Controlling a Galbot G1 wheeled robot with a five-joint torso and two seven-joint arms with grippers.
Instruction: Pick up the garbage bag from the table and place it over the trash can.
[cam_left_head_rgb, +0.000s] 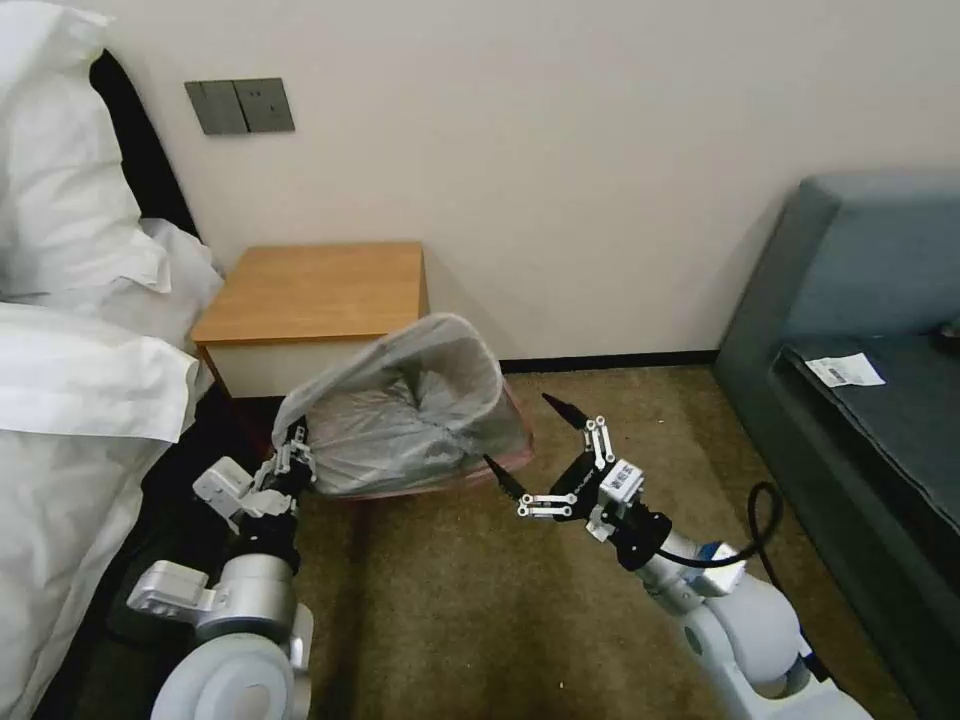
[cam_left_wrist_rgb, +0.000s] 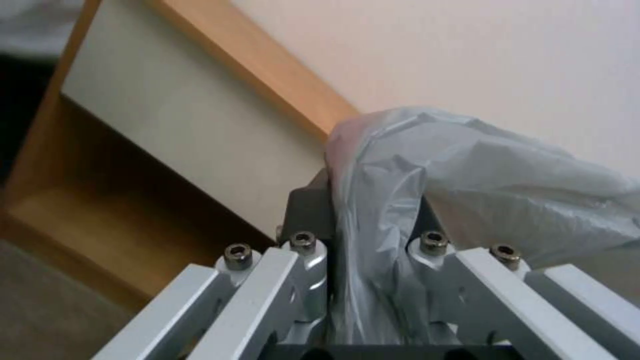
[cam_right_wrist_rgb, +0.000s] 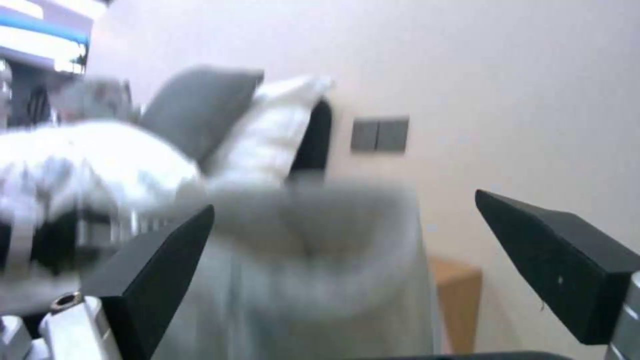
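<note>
Beside the white bedding (cam_left_head_rgb: 70, 360) stands the orange-brown wooden nightstand (cam_left_head_rgb: 315, 290); just before it the left gripper (cam_left_head_rgb: 292, 455) pinches tight the rim of the crinkly translucent grey garbage bag (cam_left_head_rgb: 410, 415), which hangs open-mouthed above the carpet (cam_left_head_rgb: 450, 600); close at its right the right gripper (cam_left_head_rgb: 540, 450) gapes wide, holding nothing, its small label unreadable; a trash can is discernible beneath the plastic.

White bedding (cam_left_head_rgb: 70, 380) left of the left gripper (cam_left_head_rgb: 290, 462); grey sofa (cam_left_head_rgb: 860, 300) with paper slip (cam_left_head_rgb: 845, 370) right of the right gripper (cam_left_head_rgb: 530, 440); wall switches (cam_left_head_rgb: 240, 105) beyond.
</note>
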